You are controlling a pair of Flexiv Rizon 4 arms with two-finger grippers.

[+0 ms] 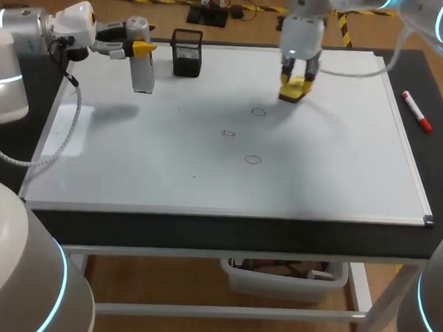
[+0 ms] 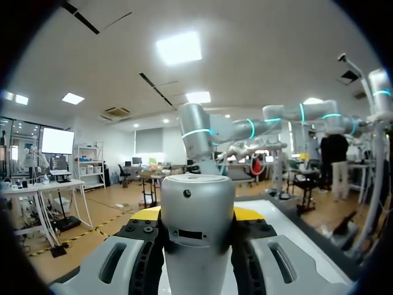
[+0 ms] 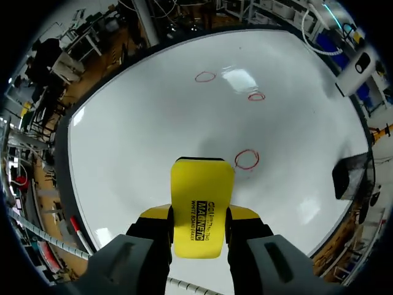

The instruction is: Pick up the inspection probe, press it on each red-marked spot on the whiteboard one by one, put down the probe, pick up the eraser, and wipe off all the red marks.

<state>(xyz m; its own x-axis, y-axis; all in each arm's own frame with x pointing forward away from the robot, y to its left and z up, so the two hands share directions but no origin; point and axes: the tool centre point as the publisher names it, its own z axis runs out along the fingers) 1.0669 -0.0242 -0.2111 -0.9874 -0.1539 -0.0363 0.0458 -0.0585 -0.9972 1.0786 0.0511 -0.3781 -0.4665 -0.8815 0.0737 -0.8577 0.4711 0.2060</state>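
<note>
Currently right gripper [image 3: 199, 214] clamped on eraser [image 3: 202, 184]; left gripper [image 2: 196, 215] clamped on probe [image 2: 196, 243].

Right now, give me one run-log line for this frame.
left gripper: shut on inspection probe, beside mesh pen holder | right gripper: shut on yellow eraser | red marks: three unwiped on whiteboard

Head overhead, right wrist near — 2 share whiteboard [image 1: 317, 178]; left perhaps outward.

Black mesh cup [image 1: 186, 52] upright, far side, left of centre. Red-capped marker [image 1: 416, 111] lying on dark table [image 1: 426, 80], right side.
</note>
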